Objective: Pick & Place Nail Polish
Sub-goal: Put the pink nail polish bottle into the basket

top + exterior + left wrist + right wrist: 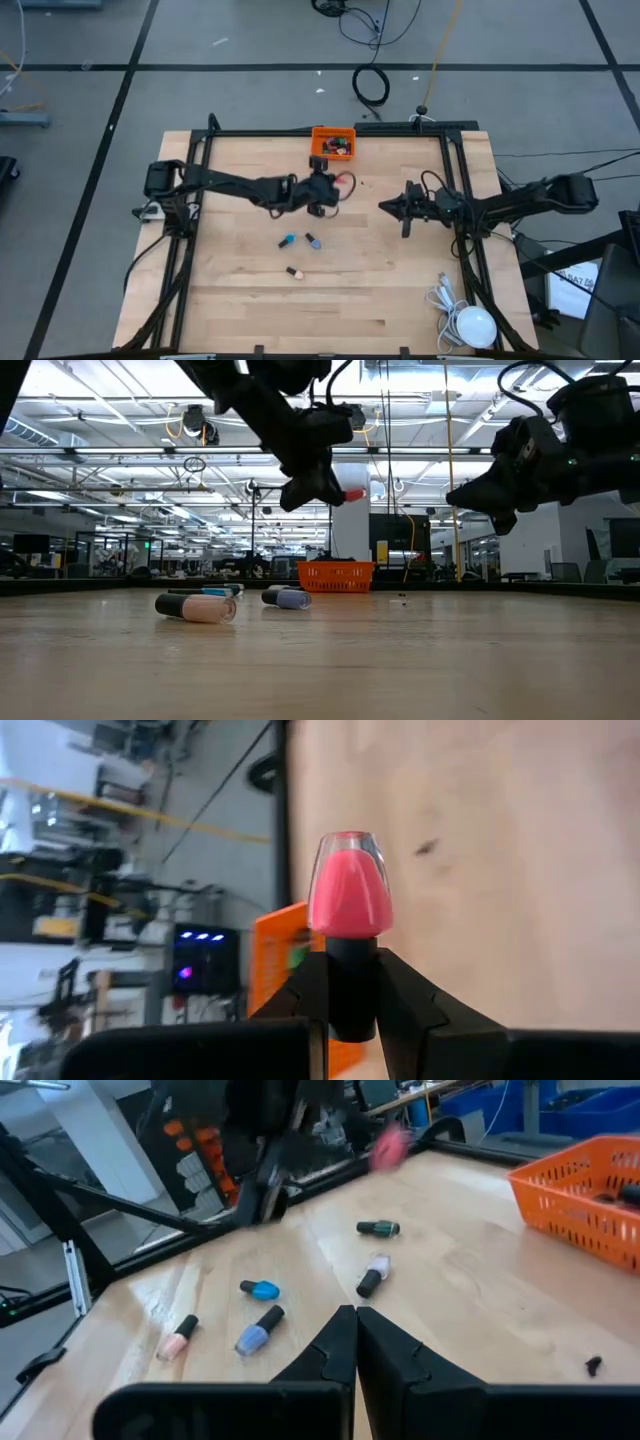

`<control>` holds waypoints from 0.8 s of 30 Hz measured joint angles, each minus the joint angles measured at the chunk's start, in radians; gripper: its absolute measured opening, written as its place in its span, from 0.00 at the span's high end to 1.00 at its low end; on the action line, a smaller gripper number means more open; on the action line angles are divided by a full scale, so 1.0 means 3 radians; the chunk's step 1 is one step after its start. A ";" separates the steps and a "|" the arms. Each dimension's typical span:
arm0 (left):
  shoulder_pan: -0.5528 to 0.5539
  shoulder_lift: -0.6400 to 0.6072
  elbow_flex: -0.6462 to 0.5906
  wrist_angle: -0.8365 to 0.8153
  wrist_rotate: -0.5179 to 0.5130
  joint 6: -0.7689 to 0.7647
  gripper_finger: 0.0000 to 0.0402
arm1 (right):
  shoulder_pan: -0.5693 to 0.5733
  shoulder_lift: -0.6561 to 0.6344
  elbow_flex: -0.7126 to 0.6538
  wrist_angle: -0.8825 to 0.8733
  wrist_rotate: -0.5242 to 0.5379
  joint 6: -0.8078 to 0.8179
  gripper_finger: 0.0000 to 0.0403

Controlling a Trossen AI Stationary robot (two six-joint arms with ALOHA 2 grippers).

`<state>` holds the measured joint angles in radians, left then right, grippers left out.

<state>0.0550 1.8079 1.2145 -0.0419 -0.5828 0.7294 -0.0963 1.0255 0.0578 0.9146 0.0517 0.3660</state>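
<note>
- The counter (380,280) is pale wood inside a black frame, standing on a grey floor with dark lines; behind it lies a large hall with ceiling lights.
- An orange bin (332,142) sits at the far edge with bottles inside; a white cable and a round white object (474,326) lie at the near right corner.
- The left gripper (352,982) is clenched on the dark cap of a pink nail polish bottle (349,890), held above the counter near the bin.
- Several loose bottles (300,255) lie mid-counter: blue, lilac, peach, and green.
- The right gripper (355,1327) is clenched with nothing in it, hovering right of centre.
</note>
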 joint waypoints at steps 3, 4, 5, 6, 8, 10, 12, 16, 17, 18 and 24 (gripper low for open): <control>0.0224 -0.0011 0.0082 0.0020 0.0109 0.0005 0.91 | 0.0000 0.0092 0.0000 0.0011 -0.0001 0.0056 1.00; 0.0322 -0.0011 0.0107 0.0021 0.0208 -0.0067 0.91 | 0.0000 0.0104 0.0000 0.0006 -0.0002 0.0067 1.00; 0.0435 -0.0011 0.0124 0.0022 0.0361 -0.0167 0.91 | 0.0000 0.0107 0.0000 0.0000 -0.0009 0.0085 1.00; 0.0568 -0.0011 0.0133 0.0026 0.0558 -0.0270 0.91 | 0.0000 0.0106 0.0000 0.0007 -0.0013 0.0106 1.00; 0.0856 -0.0003 0.0134 0.0064 0.1073 -0.0511 0.91 | 0.0000 0.0099 0.0000 0.0007 -0.0019 0.0122 1.00; 0.1150 0.0034 0.0134 0.0097 0.1488 -0.0795 0.91 | 0.0000 0.0091 0.0000 0.0011 -0.0071 0.0112 1.00; 0.1400 0.0084 0.0133 0.0122 0.1740 -0.1118 0.91 | 0.0001 0.0092 0.0000 0.0006 -0.0094 0.0108 1.00; 0.1761 0.0163 0.0133 0.0226 0.2314 -0.1600 0.91 | 0.0001 0.0092 0.0000 0.0005 -0.0093 0.0041 1.00; 0.1805 0.0202 0.0133 0.0290 0.2431 -0.1670 0.91 | 0.0001 0.0092 0.0000 0.0005 -0.0093 0.0014 1.00; 0.1837 0.0234 0.0133 0.0346 0.2538 -0.1733 0.91 | 0.0000 0.0092 0.0000 0.0006 -0.0092 -0.0010 1.00; 0.1866 0.0430 0.0131 0.0582 0.2703 -0.1852 0.91 | -0.0003 0.0092 0.0000 0.0006 -0.0090 -0.0047 1.00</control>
<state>0.6149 1.9369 1.2539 0.1327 0.2281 0.1738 -0.0973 1.0531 0.0578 0.9165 0.0246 0.3519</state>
